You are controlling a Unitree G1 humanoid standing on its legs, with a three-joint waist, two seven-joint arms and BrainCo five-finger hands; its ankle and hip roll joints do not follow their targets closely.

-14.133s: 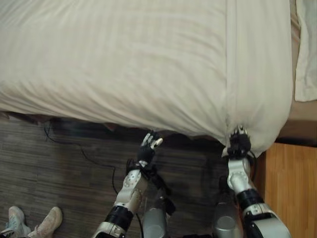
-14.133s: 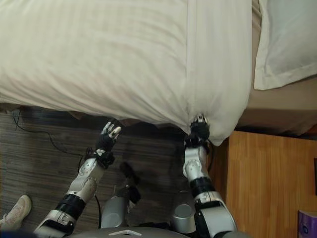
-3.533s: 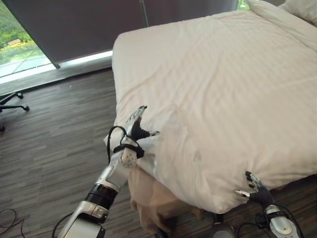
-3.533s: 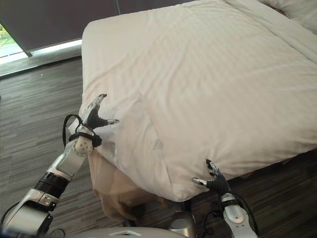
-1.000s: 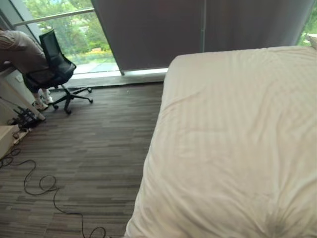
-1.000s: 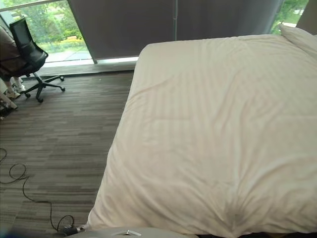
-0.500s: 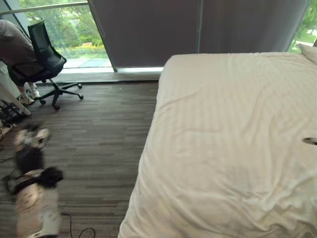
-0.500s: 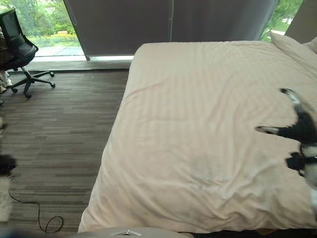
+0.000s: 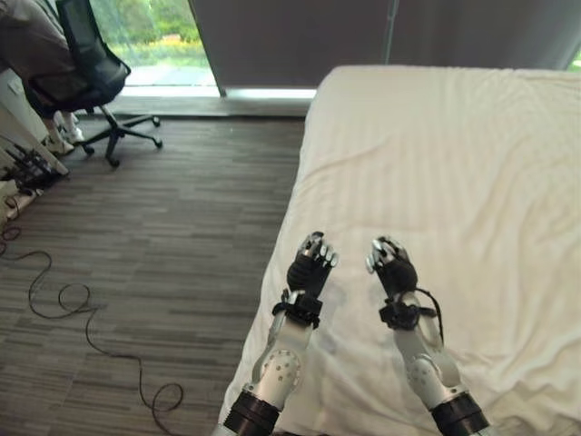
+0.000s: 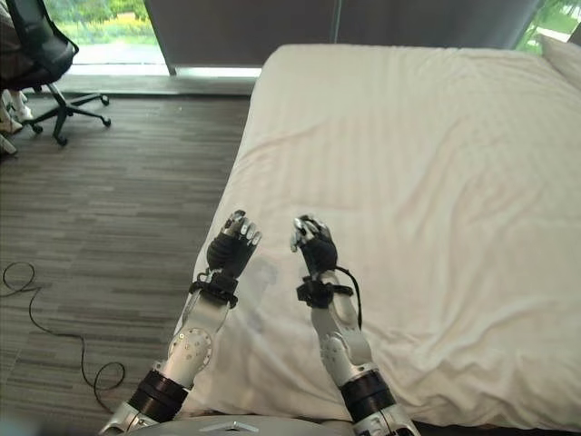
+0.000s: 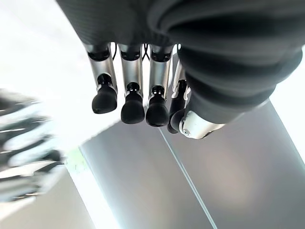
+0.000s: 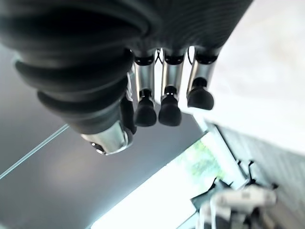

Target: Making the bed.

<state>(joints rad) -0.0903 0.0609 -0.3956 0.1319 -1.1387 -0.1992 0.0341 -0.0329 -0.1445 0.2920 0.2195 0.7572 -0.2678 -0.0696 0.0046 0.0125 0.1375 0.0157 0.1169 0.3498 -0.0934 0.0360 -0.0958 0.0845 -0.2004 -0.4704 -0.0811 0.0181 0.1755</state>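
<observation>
Bedding: we see the white duvet (image 10: 408, 182) spread nearly flat over the bed, running lengthwise ahead and to our right. Our left hand (image 10: 232, 247) and right hand (image 10: 314, 245) hover side by side above its near corner, fingers curled, gripping nothing, the left nearer the edge beside the floor (image 10: 118, 191).
</observation>
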